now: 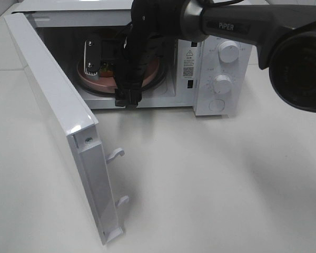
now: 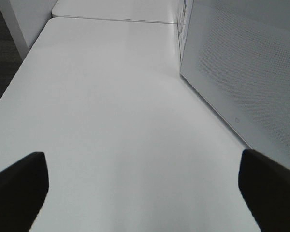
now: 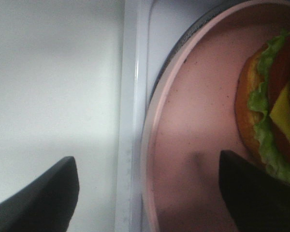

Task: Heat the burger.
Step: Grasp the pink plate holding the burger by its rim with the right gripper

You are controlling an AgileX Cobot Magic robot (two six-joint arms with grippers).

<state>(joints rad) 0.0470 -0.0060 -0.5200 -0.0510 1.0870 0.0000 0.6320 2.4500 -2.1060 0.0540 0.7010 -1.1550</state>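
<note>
The burger (image 3: 273, 106) lies on a pink plate (image 3: 193, 121) inside the open microwave (image 1: 216, 105); its tan bun, green lettuce, red and yellow layers show in the right wrist view. From the exterior high view only a sliver of the burger (image 1: 107, 67) shows behind the right arm. My right gripper (image 3: 147, 162) is open at the microwave's front sill, one finger outside the plate's rim and the other over the plate; it appears in the high view as the right gripper (image 1: 129, 99). My left gripper (image 2: 142, 179) is open and empty over bare table beside the microwave's side wall.
The microwave door (image 1: 58, 105) stands swung out to the left, its latch hooks (image 1: 118, 154) sticking out to the right. Two white dials (image 1: 229, 52) sit on the control panel at the right. The perforated side wall (image 2: 241, 72) is close to the left gripper.
</note>
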